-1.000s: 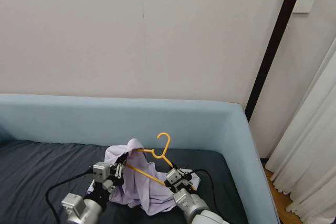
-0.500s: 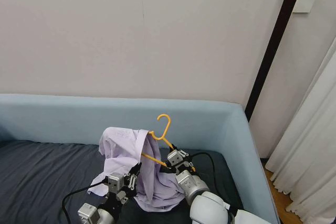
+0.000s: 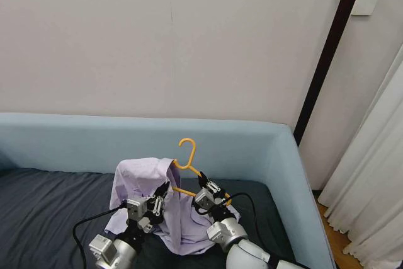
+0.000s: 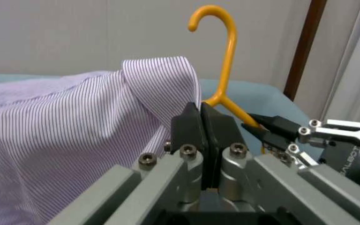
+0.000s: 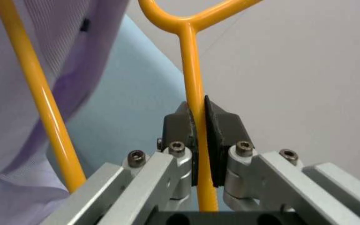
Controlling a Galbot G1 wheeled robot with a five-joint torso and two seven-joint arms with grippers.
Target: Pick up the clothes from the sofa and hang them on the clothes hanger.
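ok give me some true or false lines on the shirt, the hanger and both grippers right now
1. The right gripper is shut on the orange hanger. True.
2. The striped shirt lies flat on the seat. False: it is draped over one side of the hanger, raised above the seat.
3. The left gripper is spread wide open. False: its fingers are pressed together at the shirt's fabric beside the hanger's neck.
4. The sofa has a light blue back and a dark seat. True.
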